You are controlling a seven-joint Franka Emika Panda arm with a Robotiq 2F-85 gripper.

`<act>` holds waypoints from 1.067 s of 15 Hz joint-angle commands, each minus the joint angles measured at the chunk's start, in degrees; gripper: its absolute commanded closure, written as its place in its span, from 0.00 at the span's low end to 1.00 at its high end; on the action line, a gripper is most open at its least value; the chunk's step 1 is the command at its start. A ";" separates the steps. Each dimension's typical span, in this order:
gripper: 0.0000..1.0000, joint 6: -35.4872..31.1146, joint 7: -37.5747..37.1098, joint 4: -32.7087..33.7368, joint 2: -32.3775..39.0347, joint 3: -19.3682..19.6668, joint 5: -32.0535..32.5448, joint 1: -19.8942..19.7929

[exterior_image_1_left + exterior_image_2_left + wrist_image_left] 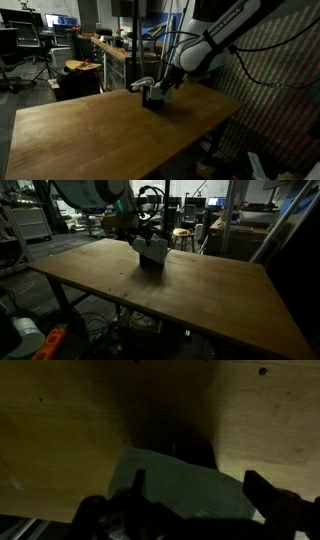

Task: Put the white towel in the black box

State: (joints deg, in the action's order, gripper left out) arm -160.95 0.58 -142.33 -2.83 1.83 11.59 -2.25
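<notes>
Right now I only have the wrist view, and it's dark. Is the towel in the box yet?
Observer: Partly. In both exterior views the white towel sits bunched on top of the black box, not sunk inside.
Operator: Where's the end effector relative to it?
Observer: The end effector hangs directly above the towel, close to it.
Operator: Box near an edge?
Observer: Yes, close to the edge of the wooden table where the arm comes in.

White towel (142, 84) draped over black box (153, 99) on wooden table (80, 135) (arm (215, 45) overhead).
</notes>
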 commanded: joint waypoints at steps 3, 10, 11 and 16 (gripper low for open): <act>0.00 -2.33 3.77 3.32 5.76 0.66 -0.24 -0.41; 0.00 -2.11 8.38 12.43 15.03 0.54 -0.92 -0.71; 0.00 -2.01 8.96 13.83 16.25 0.54 -1.03 -0.93; 0.00 -1.67 11.24 18.24 20.82 0.55 -1.48 -2.75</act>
State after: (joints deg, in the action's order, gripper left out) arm -162.42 9.12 -127.62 15.07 2.39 11.41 -3.81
